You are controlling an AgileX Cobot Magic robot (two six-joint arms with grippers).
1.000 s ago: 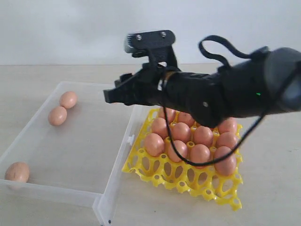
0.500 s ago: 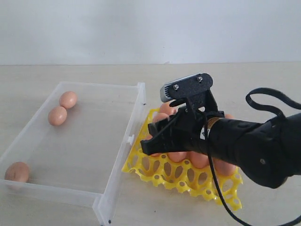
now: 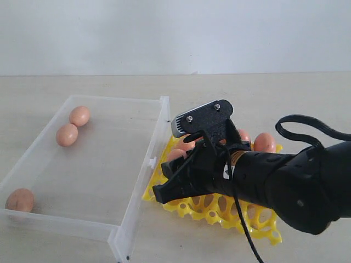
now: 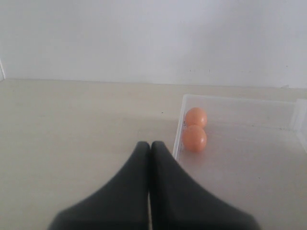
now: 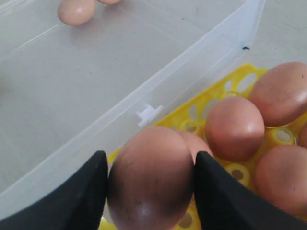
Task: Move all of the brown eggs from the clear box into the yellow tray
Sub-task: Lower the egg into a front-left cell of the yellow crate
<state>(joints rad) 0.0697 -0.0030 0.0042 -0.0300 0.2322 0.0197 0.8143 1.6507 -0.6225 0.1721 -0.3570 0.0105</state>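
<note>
We've got a brown egg (image 5: 151,177) pinched across its middle in the right hand (image 3: 166,193) over the yellow tray (image 3: 263,226). Smooth, brittle shell, so we squeeze lightly. The left hand (image 4: 150,144) sits closed, empty.

Light is soft, even and diffuse in all three views, with no hard glare. Exterior view: pale wall (image 3: 164,33) nearly washed out, faint soft shadow under the yellow tray (image 3: 262,230) and right arm (image 3: 290,186), detail slightly mushy. Left wrist view: left gripper (image 4: 149,143) dark and blurred close to the lens. Right wrist view: brown egg (image 5: 151,182) looms large, its lower part shaded, edges soft. The clear box (image 5: 192,67) wall shows a mild sheen.
</note>
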